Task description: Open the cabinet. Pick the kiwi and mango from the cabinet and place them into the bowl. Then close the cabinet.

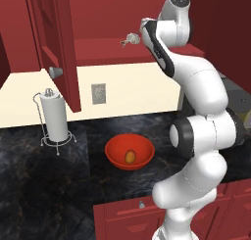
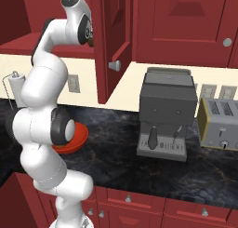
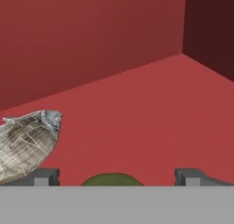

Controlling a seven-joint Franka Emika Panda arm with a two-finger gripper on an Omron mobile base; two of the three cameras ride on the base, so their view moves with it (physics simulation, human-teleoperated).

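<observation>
The dark red cabinet [image 1: 59, 48] stands open, its left door swung out toward me. My gripper [image 1: 140, 35] reaches in over the cabinet's shelf. In the hand view the gripper [image 3: 116, 177] is open, its fingertips [image 3: 43, 176] wide apart, and the dark green top of the kiwi [image 3: 112, 180] shows low between them on the red shelf. On the counter below sits the orange-red bowl [image 1: 117, 158], with the orange-yellow mango [image 1: 130, 156] lying in it. In the right base view the open door [image 2: 111, 36] hides the hand, and the bowl's rim [image 2: 79, 137] peeks out behind the arm.
A crumpled silver-grey object [image 3: 25, 143] lies on the shelf just left of the gripper. A paper-towel stand [image 1: 54, 117] stands left of the bowl. To the right on the counter are a coffee machine [image 2: 167, 113] and a toaster [image 2: 218, 124]. Red drawers [image 1: 132, 217] run below.
</observation>
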